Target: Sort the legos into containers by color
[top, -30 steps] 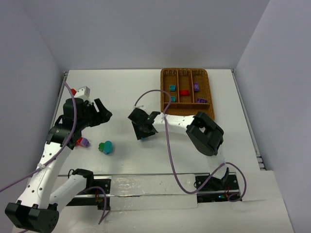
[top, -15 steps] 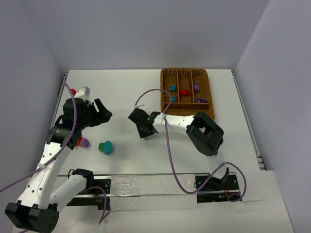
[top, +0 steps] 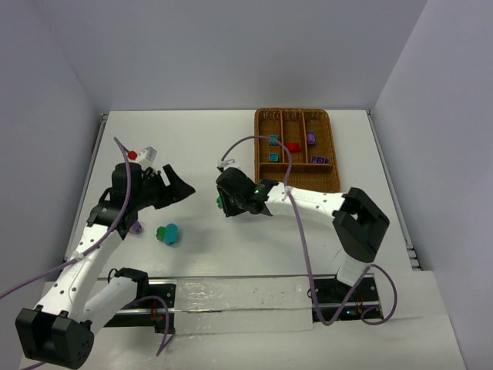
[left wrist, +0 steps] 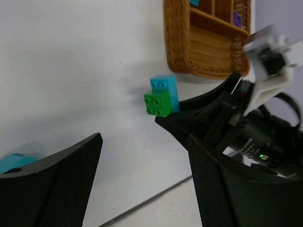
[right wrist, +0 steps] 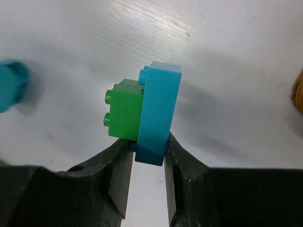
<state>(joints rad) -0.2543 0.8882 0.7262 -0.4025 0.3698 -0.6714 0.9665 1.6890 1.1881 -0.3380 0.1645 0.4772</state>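
Mid-table, just left of the wicker tray (top: pixel 293 111), the right gripper (right wrist: pixel 147 153) has its fingers clamped on a teal-blue brick (right wrist: pixel 158 113), and a green brick (right wrist: pixel 124 116) is stuck to that brick's side. The left gripper (top: pixel 183 189) hovers close by, fingers apart, nothing between them. A green-and-teal pair (top: pixel 166 233) sits on the table, and a red brick (top: pixel 293 146) lies in one narrow tray slot.

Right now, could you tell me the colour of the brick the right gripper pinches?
A teal-blue brick, green brick attached; clearest in the right wrist view.
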